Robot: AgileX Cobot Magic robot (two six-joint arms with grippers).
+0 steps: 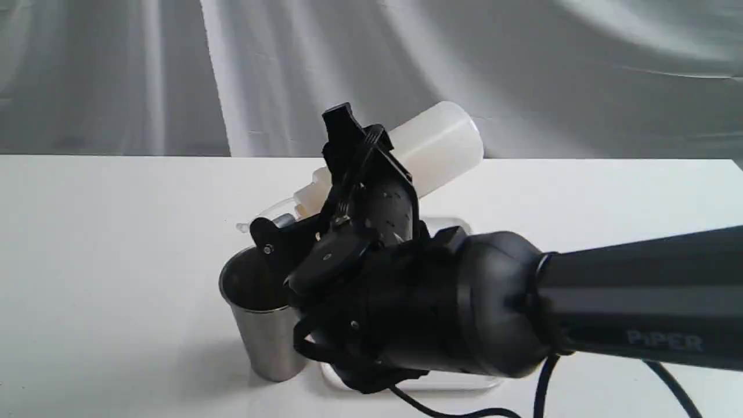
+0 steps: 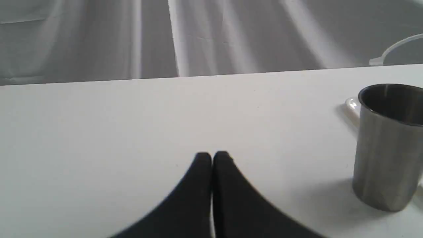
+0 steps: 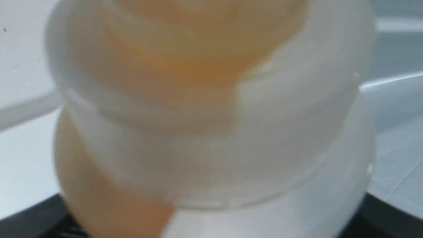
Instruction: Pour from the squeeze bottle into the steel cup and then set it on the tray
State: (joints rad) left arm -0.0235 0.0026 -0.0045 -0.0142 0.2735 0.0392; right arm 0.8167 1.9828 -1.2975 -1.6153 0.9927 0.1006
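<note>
The squeeze bottle (image 1: 435,145) is tipped well over, its base up to the right and its ribbed nozzle (image 1: 307,194) down to the left, just above the steel cup (image 1: 261,319). My right gripper (image 1: 348,174) is shut on the bottle's body. The bottle (image 3: 211,132) fills the right wrist view, blurred, with amber-orange liquid gathered toward the nozzle end. The cup (image 2: 386,145) stands upright on the table, beside the white tray (image 1: 441,380), which my right arm mostly hides. My left gripper (image 2: 212,157) is shut and empty, well above the table, apart from the cup. No stream shows.
The bottle's thin cap strap (image 2: 393,49) hangs in a loop over the cup. A grey draped cloth (image 1: 174,69) backs the white table (image 1: 104,261). My right arm's black forearm (image 1: 638,296) and its cable (image 1: 545,383) cross the front right.
</note>
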